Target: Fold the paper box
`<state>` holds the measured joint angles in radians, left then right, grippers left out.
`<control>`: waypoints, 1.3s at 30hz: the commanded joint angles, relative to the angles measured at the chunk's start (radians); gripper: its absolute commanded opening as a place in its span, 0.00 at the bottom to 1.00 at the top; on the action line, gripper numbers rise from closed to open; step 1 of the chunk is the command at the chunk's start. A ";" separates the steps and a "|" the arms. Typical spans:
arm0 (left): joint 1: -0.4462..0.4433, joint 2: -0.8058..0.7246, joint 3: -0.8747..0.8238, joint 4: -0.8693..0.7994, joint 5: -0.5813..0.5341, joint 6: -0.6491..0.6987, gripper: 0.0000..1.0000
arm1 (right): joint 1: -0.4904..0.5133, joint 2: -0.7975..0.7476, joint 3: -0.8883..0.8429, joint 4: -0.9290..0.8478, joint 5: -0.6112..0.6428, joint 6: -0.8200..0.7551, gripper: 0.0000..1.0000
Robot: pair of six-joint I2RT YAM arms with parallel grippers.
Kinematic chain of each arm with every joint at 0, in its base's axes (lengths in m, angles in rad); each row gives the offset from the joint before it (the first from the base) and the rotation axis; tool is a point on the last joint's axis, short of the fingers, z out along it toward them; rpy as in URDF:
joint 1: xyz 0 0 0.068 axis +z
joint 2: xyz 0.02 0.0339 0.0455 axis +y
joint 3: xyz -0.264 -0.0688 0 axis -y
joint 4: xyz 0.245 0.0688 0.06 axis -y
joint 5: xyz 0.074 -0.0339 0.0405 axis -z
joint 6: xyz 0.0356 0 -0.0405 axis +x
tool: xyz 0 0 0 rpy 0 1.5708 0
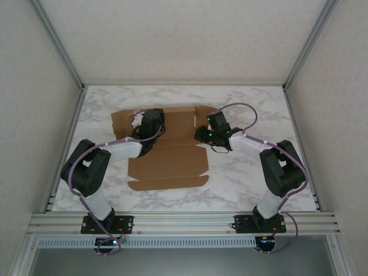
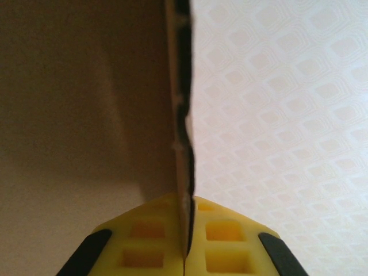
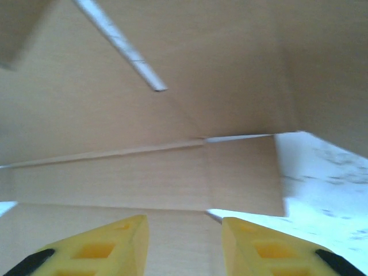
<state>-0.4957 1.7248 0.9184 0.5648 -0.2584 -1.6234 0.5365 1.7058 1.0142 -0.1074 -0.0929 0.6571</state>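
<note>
Your left gripper (image 2: 185, 202) is pinched shut on a raised cardboard edge of the paper box (image 1: 172, 164), at its far left part. Your right gripper (image 3: 185, 224) sits over the far right panels, its yellow fingers (image 3: 109, 244) a moderate way apart above creased cardboard. The box lies mostly flat on the marble table (image 1: 247, 172), between both arms, slightly left of centre.

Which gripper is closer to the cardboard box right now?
Left. The left gripper is clamped on a flap edge of the box, on its far left part. The right gripper hovers over the box's right side, jaws apart, gripping nothing.
</note>
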 commanded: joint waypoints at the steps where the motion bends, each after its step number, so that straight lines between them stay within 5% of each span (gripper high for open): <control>1: -0.001 -0.024 -0.015 0.015 -0.017 0.010 0.00 | 0.003 0.026 0.000 -0.091 0.120 -0.052 0.41; 12: -0.001 -0.027 -0.015 0.018 -0.013 0.012 0.00 | -0.008 0.138 0.033 -0.010 0.057 -0.093 0.58; 39: -0.007 -0.017 -0.015 0.032 -0.005 0.010 0.00 | 0.001 0.139 -0.002 0.255 -0.242 -0.083 0.46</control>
<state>-0.4965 1.7245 0.9142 0.5758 -0.2581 -1.6234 0.5255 1.8221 1.0046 0.1314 -0.3019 0.5800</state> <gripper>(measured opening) 0.059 0.458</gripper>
